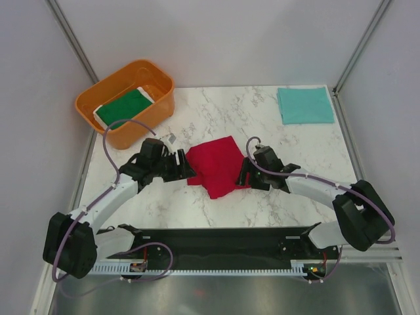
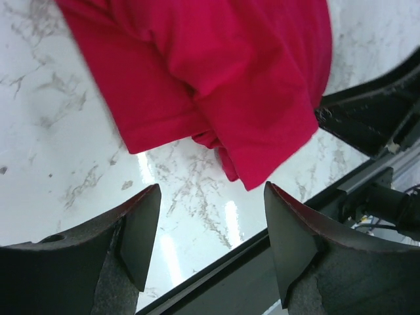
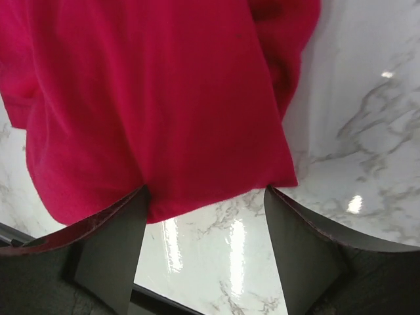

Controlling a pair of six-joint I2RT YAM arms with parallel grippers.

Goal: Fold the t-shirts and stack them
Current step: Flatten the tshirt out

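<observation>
White-marbled desk (image 1: 295,144), enclosed by pale grey walls, carries all three garments. The red t-shirt (image 1: 216,167) lies partly folded and rumpled at the centre, between both arms, and is evidently the item in work. The left end effector (image 2: 210,216) sits just beside its left edge, jaws spread and gripping nothing; the wrist view shows a loose folded corner of cloth ahead of the fingers. The right end effector (image 3: 207,216) stands at the opposite edge, likewise released, with the hem lying at its fingertips but not pinched. Judged reason for this placement: one arm on each side lets both take an edge for the next fold. The teal t-shirt (image 1: 305,105) lies flat and squared at the far right corner, well apart, and is judged to be the start of the stack. The dark green t-shirt (image 1: 121,107), with a white edge, rests inside the orange tub (image 1: 141,128) at far left, judged to be awaiting its turn. No brand, label or legible writing is found on cloth, tub or arms.
</observation>
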